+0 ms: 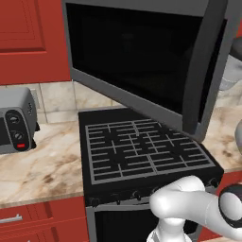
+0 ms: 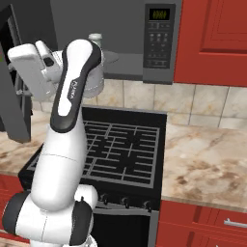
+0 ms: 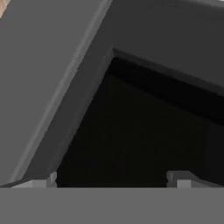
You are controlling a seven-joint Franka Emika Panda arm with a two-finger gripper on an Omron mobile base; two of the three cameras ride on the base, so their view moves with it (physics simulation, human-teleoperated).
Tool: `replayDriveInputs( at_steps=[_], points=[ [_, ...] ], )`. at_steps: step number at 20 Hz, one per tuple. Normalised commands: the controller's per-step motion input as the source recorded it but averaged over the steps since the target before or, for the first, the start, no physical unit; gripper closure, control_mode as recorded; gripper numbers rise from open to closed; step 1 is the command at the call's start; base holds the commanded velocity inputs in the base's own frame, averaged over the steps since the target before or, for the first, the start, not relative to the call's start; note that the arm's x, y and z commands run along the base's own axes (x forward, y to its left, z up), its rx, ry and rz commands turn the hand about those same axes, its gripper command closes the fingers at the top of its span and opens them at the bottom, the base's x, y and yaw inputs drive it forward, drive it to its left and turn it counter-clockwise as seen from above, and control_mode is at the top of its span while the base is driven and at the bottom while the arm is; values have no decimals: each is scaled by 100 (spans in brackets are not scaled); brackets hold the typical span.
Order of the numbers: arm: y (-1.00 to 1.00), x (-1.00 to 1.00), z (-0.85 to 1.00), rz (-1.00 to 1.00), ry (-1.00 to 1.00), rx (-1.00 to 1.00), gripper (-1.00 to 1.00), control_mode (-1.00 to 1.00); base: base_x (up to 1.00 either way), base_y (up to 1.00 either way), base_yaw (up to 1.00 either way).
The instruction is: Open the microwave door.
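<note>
Your gripper (image 3: pixel 112 179) shows its fingertips (image 3: pixel 181 179) apart, holding nothing, facing the microwave door (image 1: pixel 137 61). The door stands swung well out from the microwave (image 2: pixel 161 41) above the stove (image 1: pixel 142 151); opening looks only about half done.

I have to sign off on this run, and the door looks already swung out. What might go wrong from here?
1. The hand sits right against the open microwave door; pulling back carelessly may knock the door back toward closing.
2. The door hangs over the stove, and the arm's elbow is above the burners, so a wide swing might hit either.
3. A jar stands inside the microwave, close to the arm.
</note>
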Motion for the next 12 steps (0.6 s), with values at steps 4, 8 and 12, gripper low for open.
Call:
replayDriveInputs(
  at_steps=[4,8,12],
  points=[
    [97,-75,0,19,-35,0,-100,-100,0,0,0],
    [100,-29,0,8,-27,0,-100,-100,0,0,0],
    [100,7,0,0,-10,0,-100,-100,0,0,0]
  ],
)
